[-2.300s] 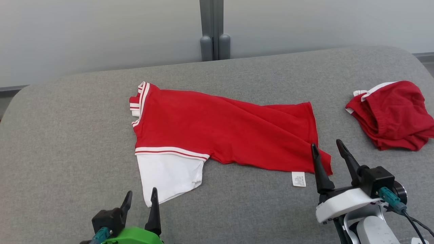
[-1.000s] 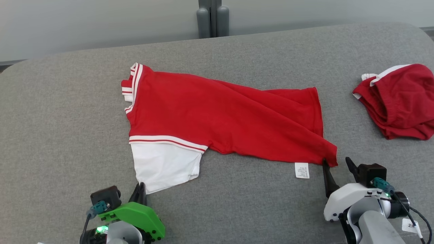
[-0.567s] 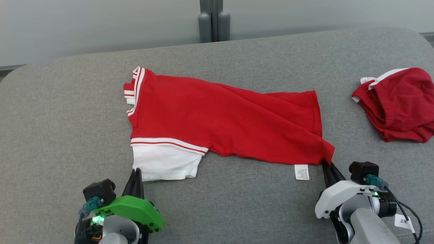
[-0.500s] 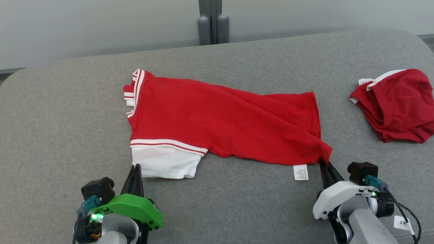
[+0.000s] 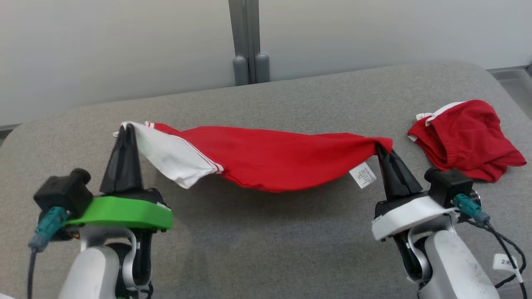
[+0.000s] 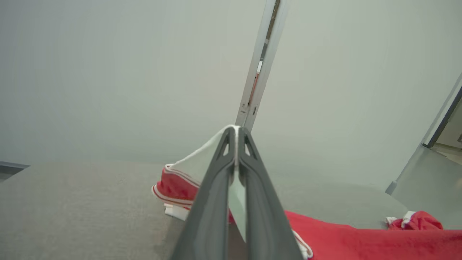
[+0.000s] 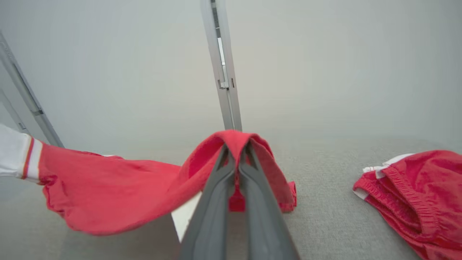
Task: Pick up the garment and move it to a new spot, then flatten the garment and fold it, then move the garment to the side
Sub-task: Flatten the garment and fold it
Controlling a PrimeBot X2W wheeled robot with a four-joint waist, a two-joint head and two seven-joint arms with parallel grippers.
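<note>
The garment (image 5: 266, 160) is a red shirt with a white sleeve and red-white trim. It hangs above the grey table (image 5: 266, 249), stretched between both grippers and sagging in the middle. My left gripper (image 5: 126, 128) is shut on the white sleeve edge (image 6: 202, 159). At the shirt's red hem corner (image 7: 234, 139), my right gripper (image 5: 379, 146) is shut too. A white care label (image 5: 363, 175) dangles near the right fingers. In the left wrist view the far part of the shirt (image 6: 361, 242) still touches the table.
A second red garment (image 5: 463, 139) with a white waistband lies crumpled at the table's right side, also in the right wrist view (image 7: 415, 195). A grey post (image 5: 247, 41) stands against the pale wall behind the table. Bare grey surface lies in front of and left of the shirt.
Both grippers have risen and moved forward with the shirt, lifting its near edge off the table. The right gripper closed on the hem corner. The head view has also shifted.
</note>
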